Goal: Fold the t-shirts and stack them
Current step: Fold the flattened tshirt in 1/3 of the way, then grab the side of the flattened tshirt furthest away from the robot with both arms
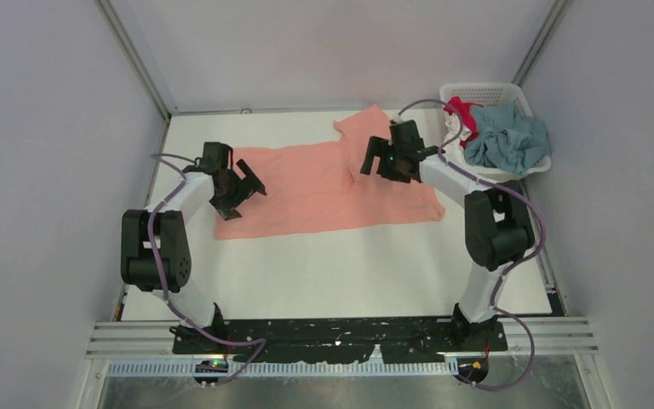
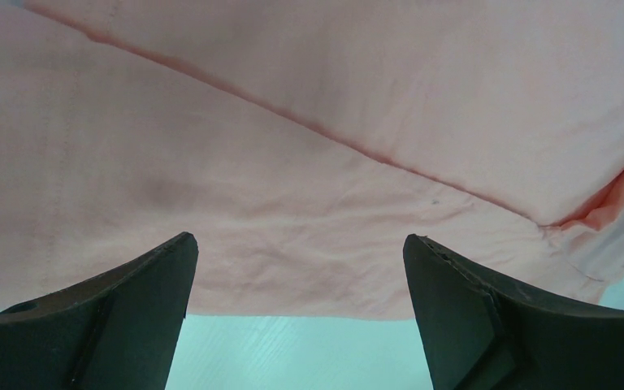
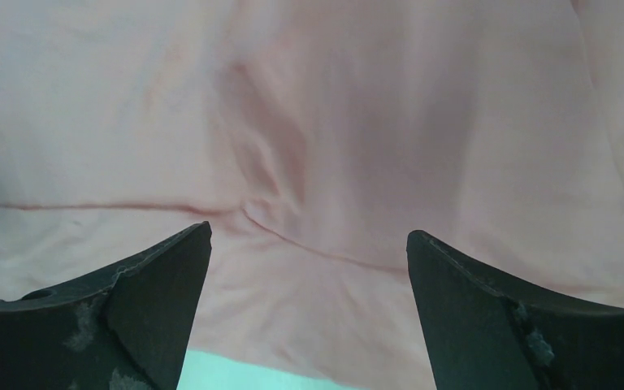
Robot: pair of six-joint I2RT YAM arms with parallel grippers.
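Note:
The salmon-pink t-shirt (image 1: 324, 187) lies spread on the white table, partly folded, with one sleeve sticking out at the back. My left gripper (image 1: 245, 189) is open over the shirt's left end; in the left wrist view (image 2: 301, 244) the pink cloth (image 2: 292, 146) fills the frame and nothing sits between the jaws. My right gripper (image 1: 376, 158) is open over the shirt's right part; the right wrist view (image 3: 309, 240) shows pink cloth (image 3: 333, 138) with a fold crease below. A dusty blue shirt (image 1: 507, 138), a red one (image 1: 464, 115) and a bit of white cloth lie in the basket.
The white plastic lattice basket (image 1: 483, 90) stands at the back right corner, beyond the right arm. Grey walls and metal frame rails close in the table on three sides. Bare table (image 1: 332, 273) lies between the shirt and the arm bases.

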